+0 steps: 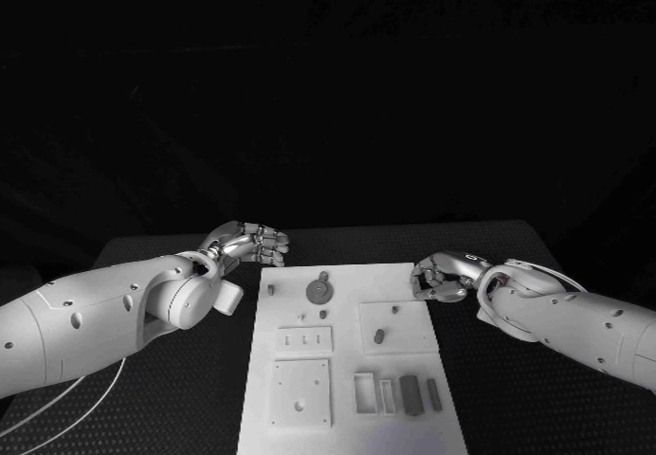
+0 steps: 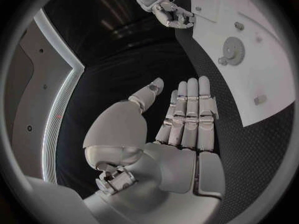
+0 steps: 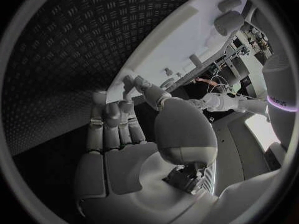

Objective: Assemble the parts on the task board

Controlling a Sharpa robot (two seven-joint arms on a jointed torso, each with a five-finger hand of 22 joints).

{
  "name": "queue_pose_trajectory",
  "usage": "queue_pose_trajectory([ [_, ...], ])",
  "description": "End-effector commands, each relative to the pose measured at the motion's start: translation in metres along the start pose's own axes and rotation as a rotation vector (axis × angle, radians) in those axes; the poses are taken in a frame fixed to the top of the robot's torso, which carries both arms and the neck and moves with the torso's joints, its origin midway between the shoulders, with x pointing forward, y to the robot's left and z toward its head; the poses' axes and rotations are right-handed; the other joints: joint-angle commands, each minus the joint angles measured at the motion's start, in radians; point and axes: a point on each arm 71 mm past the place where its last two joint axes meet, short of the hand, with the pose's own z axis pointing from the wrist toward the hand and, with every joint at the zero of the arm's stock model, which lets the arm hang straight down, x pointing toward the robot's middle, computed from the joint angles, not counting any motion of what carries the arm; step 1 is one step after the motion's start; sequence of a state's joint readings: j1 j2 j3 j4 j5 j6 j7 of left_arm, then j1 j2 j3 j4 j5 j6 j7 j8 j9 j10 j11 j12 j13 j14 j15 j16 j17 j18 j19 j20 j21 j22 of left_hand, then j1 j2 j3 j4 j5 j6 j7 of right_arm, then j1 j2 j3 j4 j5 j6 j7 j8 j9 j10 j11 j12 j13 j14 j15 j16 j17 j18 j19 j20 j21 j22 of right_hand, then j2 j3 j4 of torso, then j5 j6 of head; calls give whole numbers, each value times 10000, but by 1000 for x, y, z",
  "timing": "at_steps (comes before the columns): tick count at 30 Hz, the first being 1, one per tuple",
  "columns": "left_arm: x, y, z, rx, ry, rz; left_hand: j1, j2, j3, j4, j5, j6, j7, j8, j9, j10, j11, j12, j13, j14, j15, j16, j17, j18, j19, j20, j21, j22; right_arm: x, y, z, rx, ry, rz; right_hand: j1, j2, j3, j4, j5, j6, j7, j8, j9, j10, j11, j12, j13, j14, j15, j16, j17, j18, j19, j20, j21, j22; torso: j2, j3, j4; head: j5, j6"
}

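The white task board (image 1: 349,275) lies in the middle of the black table. On its far half are a grey gear (image 1: 318,289), a small peg (image 1: 271,288) and an upright peg (image 1: 379,335); two dark grey bars (image 1: 410,389) sit near its front right. My left hand (image 1: 246,244) hovers past the board's far left corner, and the left wrist view shows this left hand (image 2: 181,119) flat with straight fingers, holding nothing. My right hand (image 1: 445,275) is at the board's right edge near the far corner. Its fingers (image 3: 115,109) curl in, with nothing seen between them.
Raised white plates with slots and holes (image 1: 302,391) take up the board's near half. The table is a ribbed black mat (image 1: 519,398) with free room on both sides of the board. Thin cables (image 1: 82,398) hang by my left arm.
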State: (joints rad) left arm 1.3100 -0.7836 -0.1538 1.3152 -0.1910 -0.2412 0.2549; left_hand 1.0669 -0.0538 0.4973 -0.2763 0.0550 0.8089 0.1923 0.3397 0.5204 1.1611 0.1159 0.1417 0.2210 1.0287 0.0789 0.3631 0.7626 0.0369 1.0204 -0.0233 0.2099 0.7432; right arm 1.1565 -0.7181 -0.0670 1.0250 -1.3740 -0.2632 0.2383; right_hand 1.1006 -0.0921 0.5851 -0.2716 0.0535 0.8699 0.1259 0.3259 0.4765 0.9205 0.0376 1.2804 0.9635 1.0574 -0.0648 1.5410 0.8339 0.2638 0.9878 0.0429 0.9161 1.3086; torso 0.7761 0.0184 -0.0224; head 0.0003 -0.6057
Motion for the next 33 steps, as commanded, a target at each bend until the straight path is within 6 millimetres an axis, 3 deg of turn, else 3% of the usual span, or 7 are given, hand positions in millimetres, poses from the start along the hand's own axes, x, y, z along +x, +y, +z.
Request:
queue_pose_trajectory([
  [1,3,-2,0,114,203,-26,28,32,-19,-53,-4,-26,-29,-21,12,37,14,-66,9,90,-8,-58,15,146,-5,16,-47,17,2,1,0,-87,116,-19,-34,8,-65,-5,-33,122,235,-30,-10,25,18,37,-13,53,5,62,4,-20,36,-2,48,181,4,-1,0,1,-18],
  [26,3,-2,-1,95,245,-27,23,28,-24,-54,-4,-42,-23,-29,13,26,20,-81,15,91,-7,-80,34,147,-8,16,-57,23,8,-4,0,108,40,-79,-19,10,-60,-30,-33,167,239,-31,-4,38,23,49,-20,68,11,74,0,-20,58,-15,58,176,-8,3,-7,3,-94],
  [33,3,-2,-2,91,262,-27,24,28,-24,-54,-4,-43,-23,-30,14,26,20,-83,17,92,-7,-85,39,147,-8,16,-60,25,8,-3,0,46,-34,-95,2,231,-12,-9,-32,371,180,59,45,82,-27,74,-25,107,-22,100,-1,-20,100,-34,80,175,-2,0,4,0,-102],
])
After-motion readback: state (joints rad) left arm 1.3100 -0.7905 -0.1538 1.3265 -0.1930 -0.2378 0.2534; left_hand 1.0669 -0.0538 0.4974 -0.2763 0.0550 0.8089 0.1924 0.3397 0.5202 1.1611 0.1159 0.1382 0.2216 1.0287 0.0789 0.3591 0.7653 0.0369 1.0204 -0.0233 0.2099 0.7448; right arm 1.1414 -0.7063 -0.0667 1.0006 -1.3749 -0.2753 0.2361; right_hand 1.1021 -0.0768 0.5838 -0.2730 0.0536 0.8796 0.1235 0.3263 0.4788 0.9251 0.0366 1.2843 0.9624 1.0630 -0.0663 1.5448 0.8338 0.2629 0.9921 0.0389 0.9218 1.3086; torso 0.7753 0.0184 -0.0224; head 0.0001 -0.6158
